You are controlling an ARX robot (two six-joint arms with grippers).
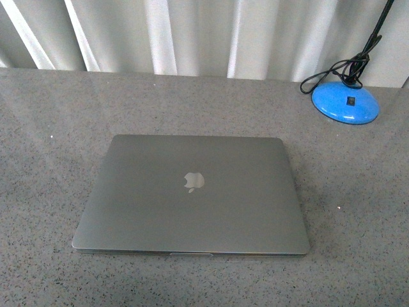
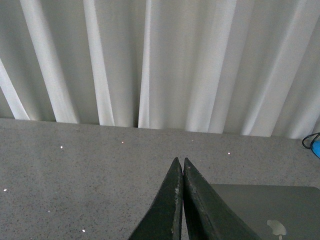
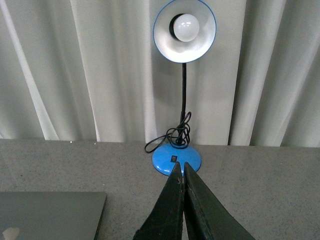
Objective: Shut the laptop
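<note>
A grey speckled table (image 1: 45, 192) carries the closed laptop (image 1: 192, 192) and a blue-based lamp (image 1: 345, 102).

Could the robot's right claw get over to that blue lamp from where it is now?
Probably yes. The right claw, shut and empty, points straight at the lamp, with only bare table between; the laptop lies off to one side.
</note>
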